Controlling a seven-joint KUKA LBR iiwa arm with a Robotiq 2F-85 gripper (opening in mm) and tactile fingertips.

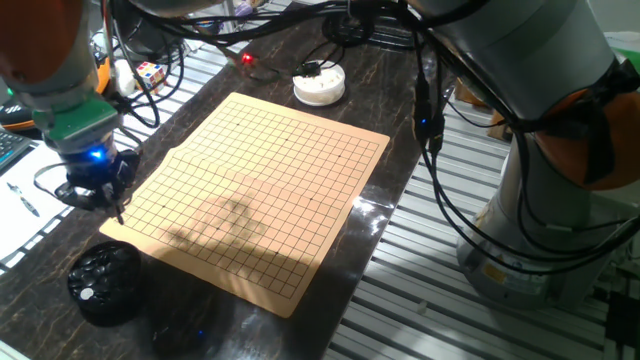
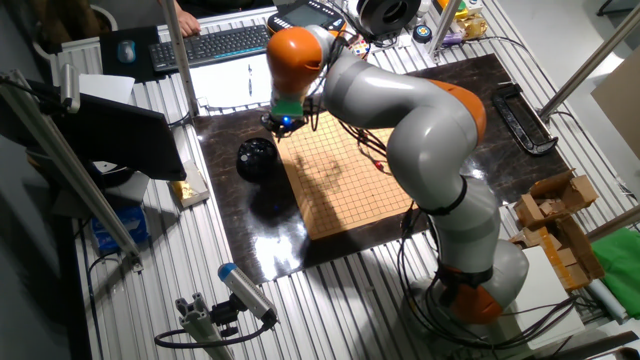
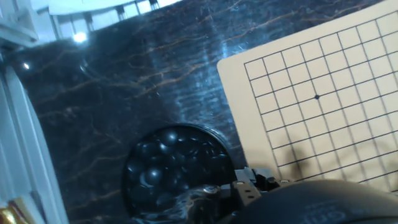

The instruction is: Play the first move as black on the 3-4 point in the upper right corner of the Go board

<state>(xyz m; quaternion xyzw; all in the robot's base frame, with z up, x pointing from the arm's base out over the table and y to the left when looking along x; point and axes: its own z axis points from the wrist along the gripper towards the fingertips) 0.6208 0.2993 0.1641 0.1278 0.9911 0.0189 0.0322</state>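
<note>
Fingers (image 1: 117, 208) hang over the board's (image 1: 262, 190) corner, their state unclear, while black stones (image 3: 163, 162) fill the bowl (image 1: 104, 283) just below them; each looks small, hard and slippery, best pinched across its rim.

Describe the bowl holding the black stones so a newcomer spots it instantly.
Start at the tan gridded Go board on the dark marble table. Just off the board corner under the gripper sits a round black bowl of glossy black stones. The other bowl, beyond the far edge, is white.
</note>
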